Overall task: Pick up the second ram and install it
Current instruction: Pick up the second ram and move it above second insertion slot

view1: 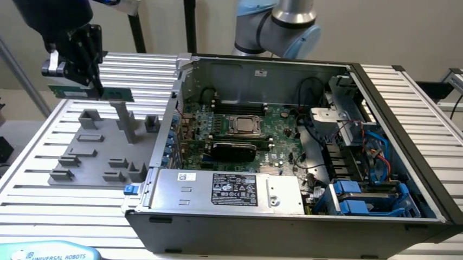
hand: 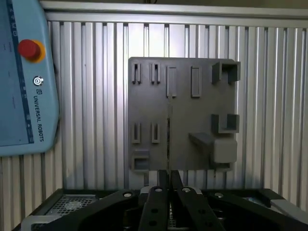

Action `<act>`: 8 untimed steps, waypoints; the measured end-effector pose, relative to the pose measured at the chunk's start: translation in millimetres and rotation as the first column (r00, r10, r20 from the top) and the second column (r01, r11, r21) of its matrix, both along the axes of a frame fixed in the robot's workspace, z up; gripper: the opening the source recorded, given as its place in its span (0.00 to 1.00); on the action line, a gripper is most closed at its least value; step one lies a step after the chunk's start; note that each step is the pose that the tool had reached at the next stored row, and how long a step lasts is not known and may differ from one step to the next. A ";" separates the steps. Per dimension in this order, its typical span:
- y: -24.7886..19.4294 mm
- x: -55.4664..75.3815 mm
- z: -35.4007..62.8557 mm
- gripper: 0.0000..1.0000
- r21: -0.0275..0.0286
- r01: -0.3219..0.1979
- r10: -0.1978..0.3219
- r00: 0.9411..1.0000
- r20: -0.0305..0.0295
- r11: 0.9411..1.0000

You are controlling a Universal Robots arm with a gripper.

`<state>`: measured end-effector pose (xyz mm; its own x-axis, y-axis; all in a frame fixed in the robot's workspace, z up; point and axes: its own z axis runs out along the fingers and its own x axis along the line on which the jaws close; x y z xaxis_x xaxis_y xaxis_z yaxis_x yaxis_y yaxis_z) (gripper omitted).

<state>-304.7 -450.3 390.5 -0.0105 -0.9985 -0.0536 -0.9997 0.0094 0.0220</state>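
Item: 1 ram (view1: 119, 95), green stick. Location: in the air above the grey fixture (view1: 94, 157) on the table (view1: 36, 200), beside the case (view1: 289, 214). Claw (view1: 91, 86): closed on ram. Handling: likely light, stiff, thin, fragile; grip flat faces, avoid contacts.

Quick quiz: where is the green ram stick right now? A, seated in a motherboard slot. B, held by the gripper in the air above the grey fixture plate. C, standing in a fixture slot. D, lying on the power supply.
B: in the exterior view the ram is clamped in the gripper, lifted above the grey fixture plate and outside the computer case.
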 end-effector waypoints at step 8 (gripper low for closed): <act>0.0 26.2 12.0 0.14 0.000 0.000 0.000 1.000 0.002 1.000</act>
<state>-278.5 -450.3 402.6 -0.0105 -0.9985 -0.0537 -0.9998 0.0094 0.0202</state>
